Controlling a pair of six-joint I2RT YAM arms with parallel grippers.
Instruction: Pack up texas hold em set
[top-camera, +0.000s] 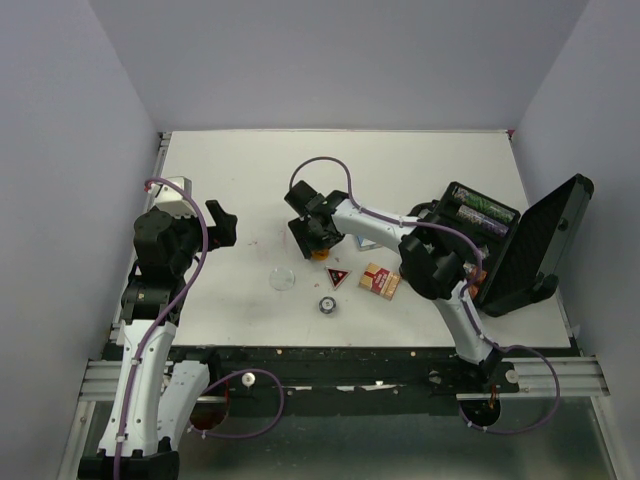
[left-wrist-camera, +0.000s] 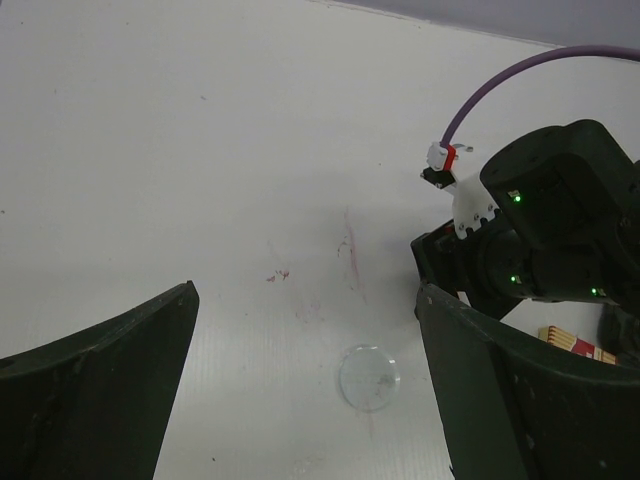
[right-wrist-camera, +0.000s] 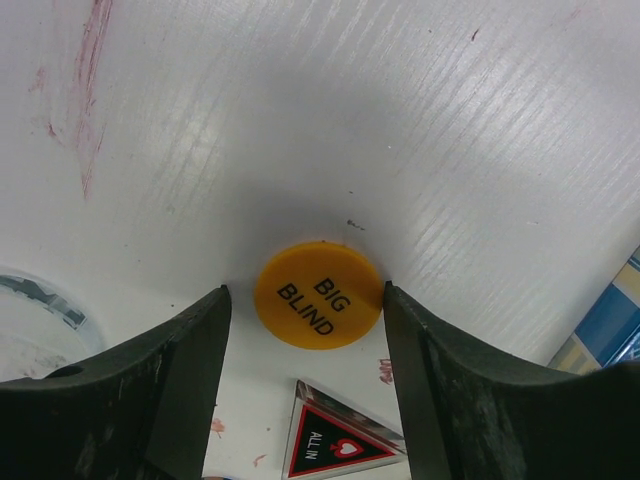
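The texas hold em set's black case (top-camera: 530, 245) stands open at the right edge, with chip rows (top-camera: 480, 212) in its tray. An orange "BIG BLIND" marker (right-wrist-camera: 318, 293) lies flat on the table between the fingers of my right gripper (right-wrist-camera: 305, 290). That gripper is open. Its right finger is at the disc's rim and its left finger stands a little off it. Just nearer lies the triangular red-black "ALL IN" marker (right-wrist-camera: 335, 445). A clear round marker (left-wrist-camera: 369, 377) lies below my open left gripper (left-wrist-camera: 305, 290), which hovers empty at the left (top-camera: 225, 225).
A red card box (top-camera: 380, 281) lies beside the triangular marker (top-camera: 338, 276). A small round marker (top-camera: 327, 305) sits nearer the front edge. A blue-and-yellow box corner (right-wrist-camera: 610, 330) shows at the right of the wrist view. Red smudges (left-wrist-camera: 347, 250) mark the white table.
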